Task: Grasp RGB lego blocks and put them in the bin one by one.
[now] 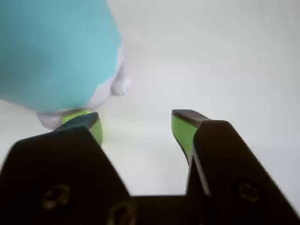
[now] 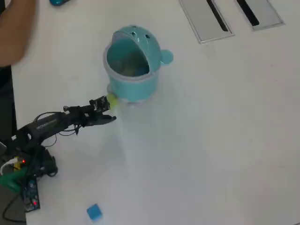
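Yellow-green lego block (image 2: 112, 100), small plastic cube: I see it lying on the white table (image 2: 211, 140), tucked against the foot of the bin, just off the tip of my pincer.

Pincer (image 1: 138, 129), black with green pads: released, jaws apart, nothing between them. In the wrist view the left-hand pad sits right by a yellow-green patch under the bin wall; the other pad stands over bare table.

Bin (image 2: 132, 65), round light-teal plastic with domed holed lid and side knob: upright, mouth tilted open toward the arm in the overhead view. What lies inside I cannot make out.

Blue lego block (image 2: 94, 212), small plastic cube: well apart, near the lower edge of the overhead view. No red block visible.

Handling note, my judgement: the cube looks off-centre in the jaws, so I would shift toward the bin side until both pads straddle it, mind the bin wall crowding one jaw, then close and lift clear before swinging to the opening.
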Action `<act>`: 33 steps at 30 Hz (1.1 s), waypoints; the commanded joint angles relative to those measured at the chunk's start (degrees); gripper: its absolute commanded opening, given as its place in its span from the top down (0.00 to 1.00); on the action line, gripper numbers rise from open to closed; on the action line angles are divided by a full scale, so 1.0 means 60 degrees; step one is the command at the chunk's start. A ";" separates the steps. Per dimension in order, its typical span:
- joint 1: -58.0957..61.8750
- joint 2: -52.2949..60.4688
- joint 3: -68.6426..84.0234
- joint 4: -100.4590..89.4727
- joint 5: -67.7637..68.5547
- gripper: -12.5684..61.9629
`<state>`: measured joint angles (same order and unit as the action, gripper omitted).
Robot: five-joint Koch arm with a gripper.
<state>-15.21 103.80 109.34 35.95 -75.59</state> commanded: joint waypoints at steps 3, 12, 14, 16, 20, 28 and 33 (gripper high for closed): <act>-0.0044 0.0527 -0.0513 -0.0103 -0.0015 0.44; -0.0337 0.1772 0.1069 -0.2256 -0.0073 0.37; -0.0161 0.2256 0.1714 -0.3120 -0.0571 0.38; -0.0059 0.2769 0.1963 -0.3384 -0.1362 0.38; -0.0176 0.2798 0.1626 -0.3530 -0.1729 0.38; -0.0352 0.2871 0.1758 -0.4878 -0.2197 0.38; -0.0952 0.2827 0.1992 -0.4863 -0.3296 0.38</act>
<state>-19.86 119.62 124.01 10.63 -92.55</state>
